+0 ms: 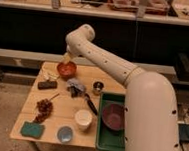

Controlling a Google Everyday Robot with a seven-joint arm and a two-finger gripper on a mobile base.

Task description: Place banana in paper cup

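Fingers above orange bowl (open or closed, cannot tell), banana lying nearby, apart from them

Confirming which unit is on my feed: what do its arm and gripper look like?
The arm is cream-white: thick rounded segments, a bulbous elbow, small dark dots along the forearm, no loose cables showing. The gripper, at its tip just above the orange bowl, shows only as a small pale shape; finer detail cannot be made out.
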